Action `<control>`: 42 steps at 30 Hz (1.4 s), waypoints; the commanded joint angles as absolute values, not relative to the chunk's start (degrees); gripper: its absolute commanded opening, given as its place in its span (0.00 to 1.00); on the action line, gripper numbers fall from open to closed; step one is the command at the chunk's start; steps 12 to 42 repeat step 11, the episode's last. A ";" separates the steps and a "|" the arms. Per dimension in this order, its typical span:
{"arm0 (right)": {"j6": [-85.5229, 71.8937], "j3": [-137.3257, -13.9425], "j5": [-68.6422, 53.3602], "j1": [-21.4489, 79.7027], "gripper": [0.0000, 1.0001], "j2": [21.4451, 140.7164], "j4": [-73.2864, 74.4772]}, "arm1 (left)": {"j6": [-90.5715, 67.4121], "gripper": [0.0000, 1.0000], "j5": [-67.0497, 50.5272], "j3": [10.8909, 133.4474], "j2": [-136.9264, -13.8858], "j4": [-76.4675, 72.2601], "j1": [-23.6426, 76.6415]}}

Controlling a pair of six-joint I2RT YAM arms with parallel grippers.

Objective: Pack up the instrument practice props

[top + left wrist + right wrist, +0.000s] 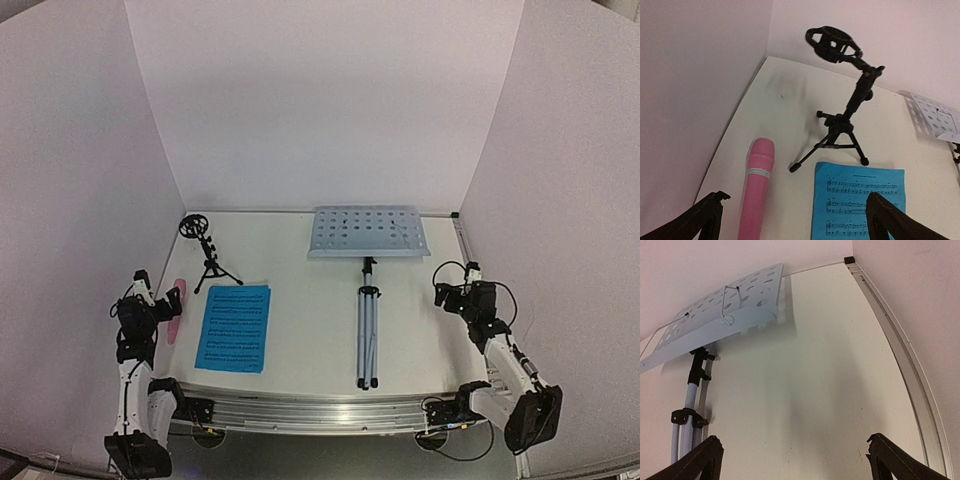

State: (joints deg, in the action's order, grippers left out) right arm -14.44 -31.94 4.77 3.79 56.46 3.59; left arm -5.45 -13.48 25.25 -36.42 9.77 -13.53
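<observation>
The pink stick microphone lies on the table by the left wall, also in the left wrist view. My left gripper is open just above and before it, its fingers wide apart with the microphone between them. The black tripod mic stand stands upright behind, ring mount on top. The blue music sheets lie flat in a stack. The silver-tripod stand lies flat, its pale-blue perforated desk at the back. My right gripper is open and empty over bare table.
White walls enclose the table on the left, back and right. A metal rail runs along the table's right edge, and an aluminium rail along the front. The bare tabletop lies under the right gripper.
</observation>
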 commanded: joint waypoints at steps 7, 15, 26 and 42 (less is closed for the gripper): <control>-14.63 -23.87 6.52 3.48 0.98 50.56 -8.46 | -3.48 1.00 4.95 26.14 -36.07 13.57 -14.81; -14.52 -23.01 6.39 3.50 0.98 50.50 -9.29 | -2.89 1.00 2.53 26.10 -36.64 13.37 -14.79; -14.52 -23.01 6.39 3.50 0.98 50.50 -9.29 | -2.89 1.00 2.53 26.10 -36.64 13.37 -14.79; -14.52 -23.01 6.39 3.50 0.98 50.50 -9.29 | -2.89 1.00 2.53 26.10 -36.64 13.37 -14.79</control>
